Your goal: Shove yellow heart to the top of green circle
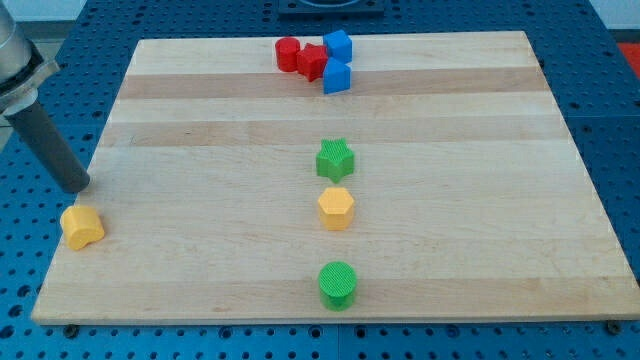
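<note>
**Barely started: yellow heart far from its spot**

Placing yellow heart (pixel 82 227) at the near left edge of the board (pixel 200 290), well apart from green circle (pixel 338 285). Taking the left yellow block as the heart by its notched look, judging only, with the shape being small.

Seeing my tip (pixel 78 187) resting just beside the heart, on its far side, slightly left. Not telling for sure whether touching or just apart. Seeing no pincer here, only a plain dark rod, so not telling spread or pressed together.

Locating the circle near the near edge, around the middle of the board. Noting a yellow hexagon (pixel 336 208) just beyond it on the far side, then a green star (pixel 336 159) farther along the same line. Noting two red blocks (pixel 300 57) and two blue blocks (pixel 338 60) bunched at the far edge, out of the way.

Judging progress: nothing done yet beyond getting close to the heart. Remaining: sliding the heart a long way right across the board, then parking it just on the far side of the circle.

Flagging the target slot as tight, lying between hexagon and circle. Flagging the tip position too: pushing from here sending the heart nearer, off the board, not right. Needing to get round to the heart's left side first, probably.
</note>
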Robot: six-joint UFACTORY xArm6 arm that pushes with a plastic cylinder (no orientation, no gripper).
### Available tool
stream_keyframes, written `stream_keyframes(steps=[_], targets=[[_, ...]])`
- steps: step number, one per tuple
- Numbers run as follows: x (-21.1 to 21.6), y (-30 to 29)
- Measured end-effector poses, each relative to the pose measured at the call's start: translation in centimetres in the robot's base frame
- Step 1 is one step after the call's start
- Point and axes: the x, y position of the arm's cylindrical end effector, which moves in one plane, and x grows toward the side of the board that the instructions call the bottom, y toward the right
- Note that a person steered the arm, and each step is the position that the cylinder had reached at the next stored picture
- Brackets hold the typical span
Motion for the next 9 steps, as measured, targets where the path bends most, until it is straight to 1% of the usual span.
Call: stream_keyframes(steps=[1,2,3,4,5,6,7,8,9], targets=[[7.7,0.2],[9.7,2.6],[9.2,6.2],[6.9,9.4],[2.9,8.7],[1.2,8.9],[4.8,8.0],[6.0,10.5],[6.0,14.7]])
